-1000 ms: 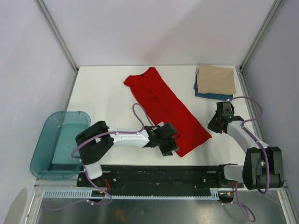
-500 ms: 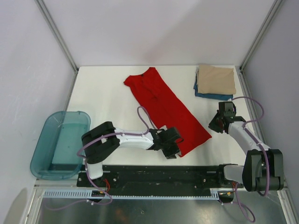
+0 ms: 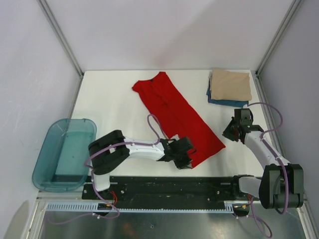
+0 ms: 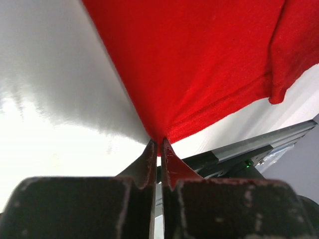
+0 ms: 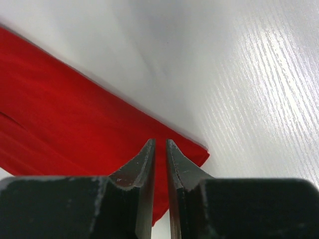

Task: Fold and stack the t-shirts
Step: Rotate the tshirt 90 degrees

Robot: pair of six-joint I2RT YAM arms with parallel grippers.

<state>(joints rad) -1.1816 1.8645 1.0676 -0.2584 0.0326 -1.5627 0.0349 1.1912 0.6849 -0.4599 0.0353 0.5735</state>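
Left gripper (image 3: 187, 158), seen from the top camera, sits low at the near corner of the red t-shirt (image 3: 174, 112). From that gripper the shirt runs away diagonally across the white bench (image 3: 109, 99), towards the far side. Right gripper (image 3: 230, 133) sits just beside the shirt's other near corner. Beyond the right gripper, at the far edge, we see the tan t-shirt (image 3: 231, 84) folded on top of the blue t-shirt (image 3: 227, 102). A teal tub (image 3: 65, 154) stands well apart, off to the left of the left gripper.

On the left wrist camera, we see the left gripper (image 4: 158, 142) pressed together on the red t-shirt (image 4: 199, 59). The hem gathers into a pucker right at its tips, and the cloth spreads ahead of them over the bench (image 4: 50, 74).

On the right wrist camera, the right gripper (image 5: 160, 143) has its jaws close together with a thin slit between them. The red t-shirt (image 5: 60, 114) lies ahead and to the left, its corner just right of the tips. No cloth is pinched. Bare bench (image 5: 239, 74) lies beyond.
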